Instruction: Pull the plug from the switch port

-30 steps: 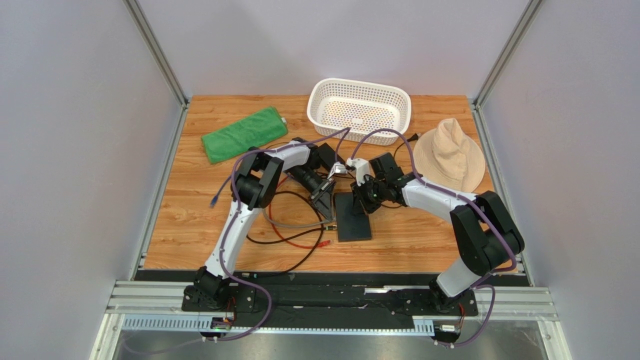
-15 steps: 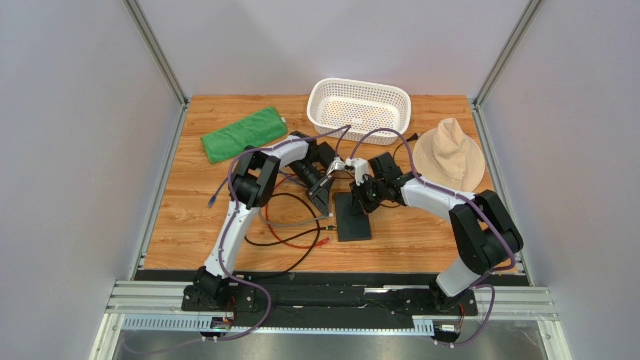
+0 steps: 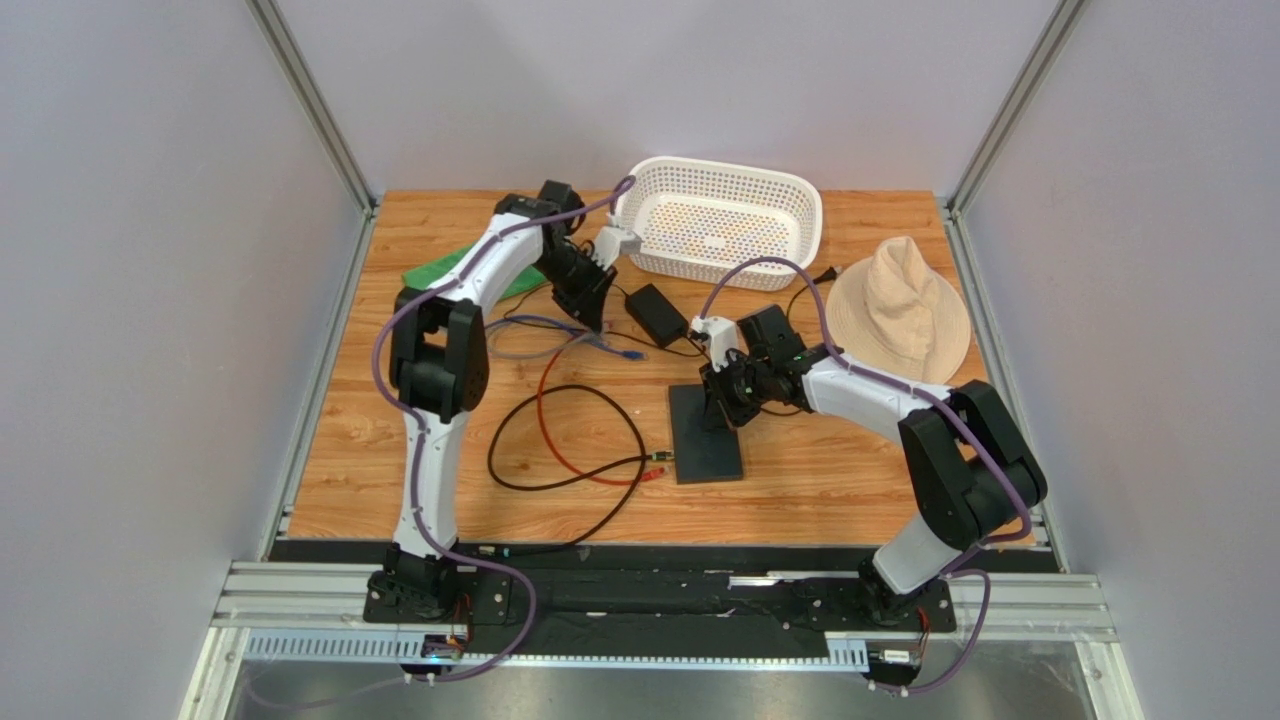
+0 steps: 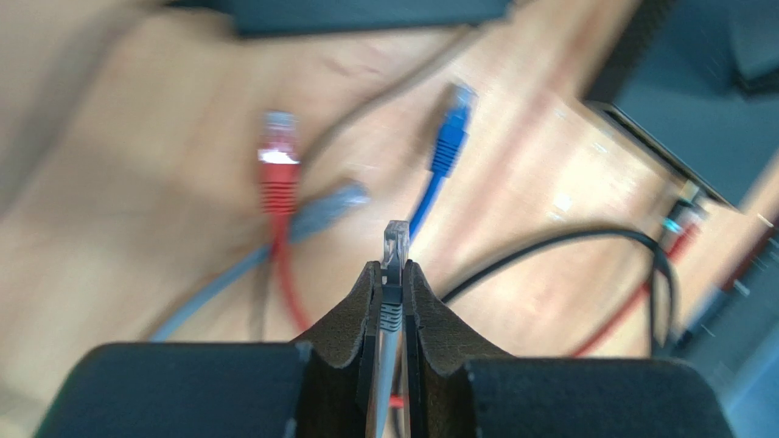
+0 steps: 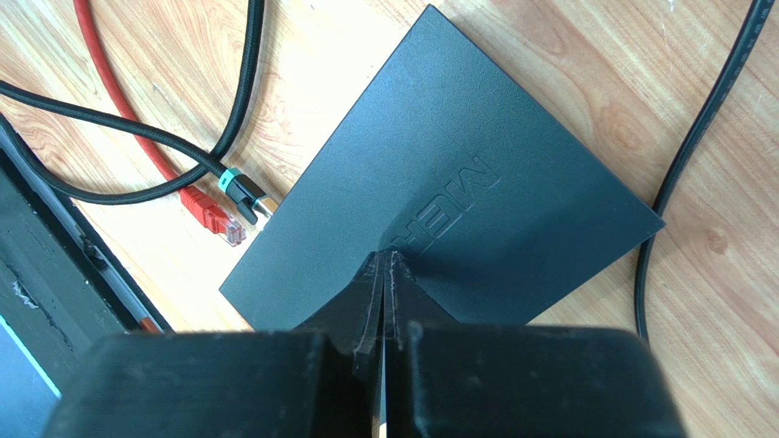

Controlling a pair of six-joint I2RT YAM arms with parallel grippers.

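Ok so the wooden table (image 3: 376, 435) is carrying everything here. The flat matte-black rectangular switch (image 3: 706, 447) (image 5: 475, 182) is lying flat mid-table, with its long axis running from the near edge toward the back. The right gripper (image 3: 718, 402) (image 5: 386, 260) is sitting on its far end, fingers fully closed and holding nothing. The left gripper (image 3: 586, 297) (image 4: 391, 269) is hovering well apart near the back. It's pinching the clear plug (image 4: 395, 239) of a grey cable (image 4: 389, 333) just behind its tip, which is poking straight out past the fingertips.

High overview, close wrist views; switch (image 3: 706, 450) shared.
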